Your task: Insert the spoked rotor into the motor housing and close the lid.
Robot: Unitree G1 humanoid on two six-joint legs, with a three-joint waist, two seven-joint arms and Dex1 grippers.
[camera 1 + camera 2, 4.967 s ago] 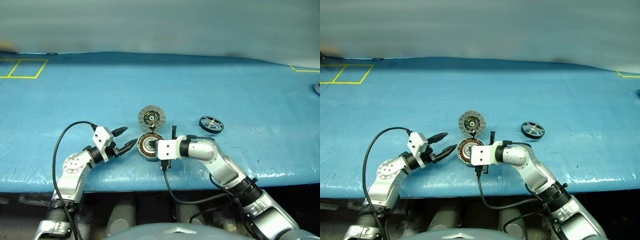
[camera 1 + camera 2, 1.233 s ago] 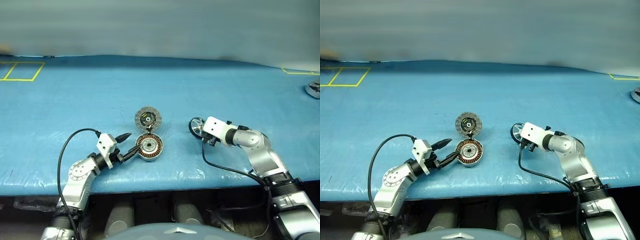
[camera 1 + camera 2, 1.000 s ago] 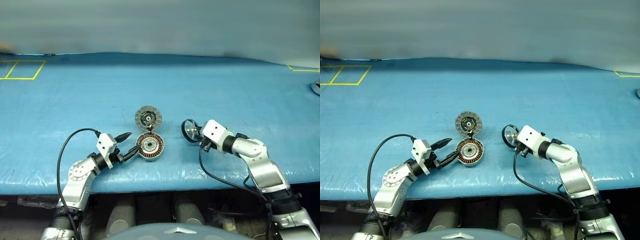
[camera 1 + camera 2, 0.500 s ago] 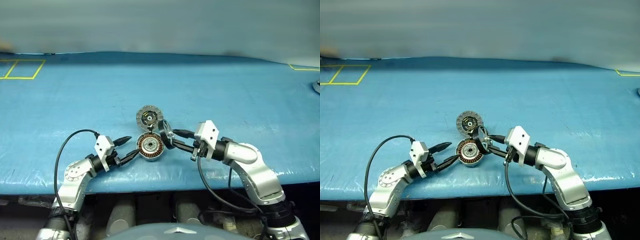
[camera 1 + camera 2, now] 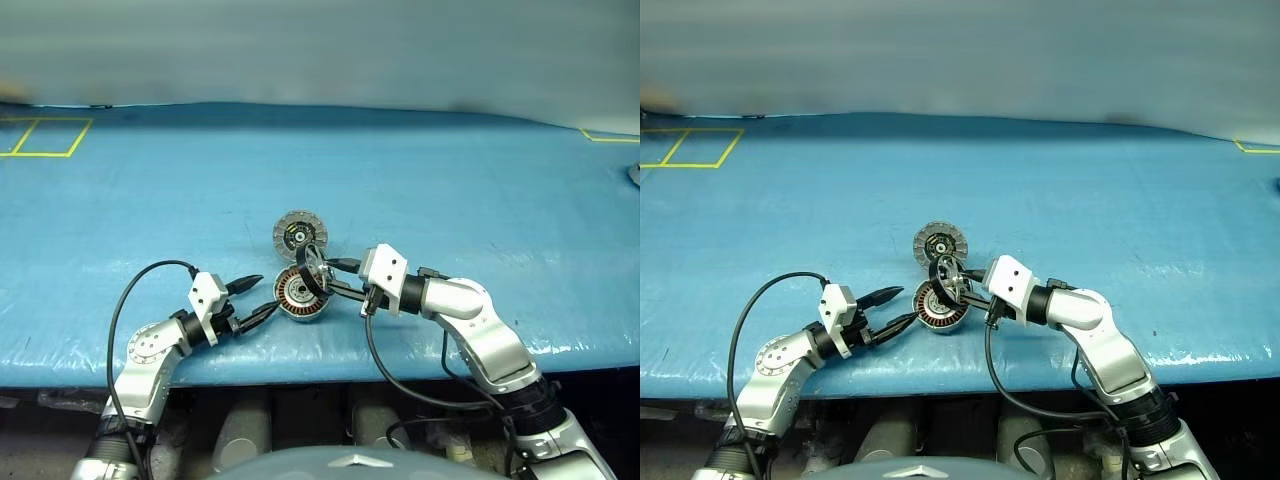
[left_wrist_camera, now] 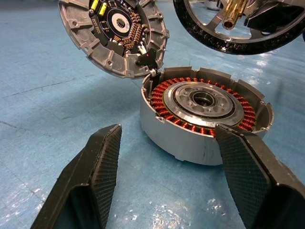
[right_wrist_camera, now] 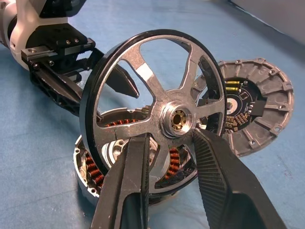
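The right gripper (image 7: 167, 143) pinches the spoked rotor (image 7: 157, 114) by its silver spokes near the hub and holds it on edge just above the motor housing (image 5: 300, 292), which rests on the blue desk (image 5: 450, 190) near its front edge. The lid (image 5: 299, 233) lies open, inner side up, on the far side of the housing and joined to it. The left gripper (image 5: 258, 300) is spread, with one finger (image 6: 248, 176) against the housing's left wall and the other apart from it.
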